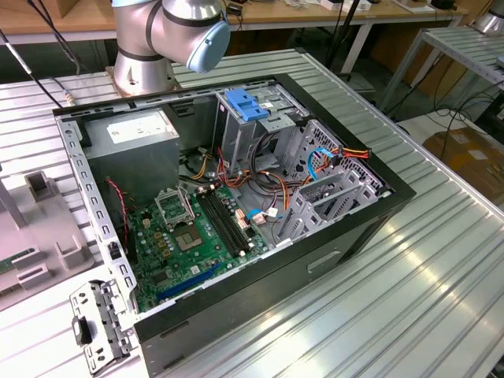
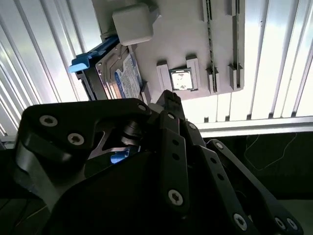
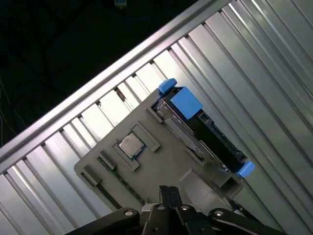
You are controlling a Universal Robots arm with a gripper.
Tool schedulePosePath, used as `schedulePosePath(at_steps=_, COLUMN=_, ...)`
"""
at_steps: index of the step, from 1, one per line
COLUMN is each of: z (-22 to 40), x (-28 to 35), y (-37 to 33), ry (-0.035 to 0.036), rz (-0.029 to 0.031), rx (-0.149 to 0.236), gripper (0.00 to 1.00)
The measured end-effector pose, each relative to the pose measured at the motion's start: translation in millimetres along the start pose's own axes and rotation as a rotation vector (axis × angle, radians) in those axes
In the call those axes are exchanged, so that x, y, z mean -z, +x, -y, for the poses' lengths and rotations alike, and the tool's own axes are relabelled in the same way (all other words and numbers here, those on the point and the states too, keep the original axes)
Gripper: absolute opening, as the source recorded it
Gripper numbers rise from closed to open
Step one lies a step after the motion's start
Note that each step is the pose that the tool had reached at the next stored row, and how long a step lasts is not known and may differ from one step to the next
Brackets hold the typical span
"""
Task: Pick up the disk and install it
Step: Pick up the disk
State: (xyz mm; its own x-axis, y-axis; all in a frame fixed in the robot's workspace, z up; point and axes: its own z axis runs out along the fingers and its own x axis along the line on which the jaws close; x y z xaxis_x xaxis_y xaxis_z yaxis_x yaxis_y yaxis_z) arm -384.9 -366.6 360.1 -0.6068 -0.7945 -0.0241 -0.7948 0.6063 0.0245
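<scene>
Hanging over grey holder (image 3: 161,164) on ribbed counter (image 3: 259,63), gripper (image 3: 168,190) has jaws pressed together, nothing btwn them. Disk (image 3: 215,142) stands on edge in a slot along holder's outer side, blue carrier round it. It sits off beside the jaws, not touching. White label shows in second wrist view.

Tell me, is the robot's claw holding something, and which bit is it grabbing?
Nothing. The gripper is shut and empty, over the grey holder; the disk stands in that holder, untouched.
</scene>
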Motion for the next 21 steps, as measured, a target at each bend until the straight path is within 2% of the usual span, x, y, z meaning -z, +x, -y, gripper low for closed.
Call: schedulePosePath(at_steps=21, z=0.0, x=0.0, y=0.0, ry=-0.0038, rz=-0.0039, rx=0.158, gripper=0.11)
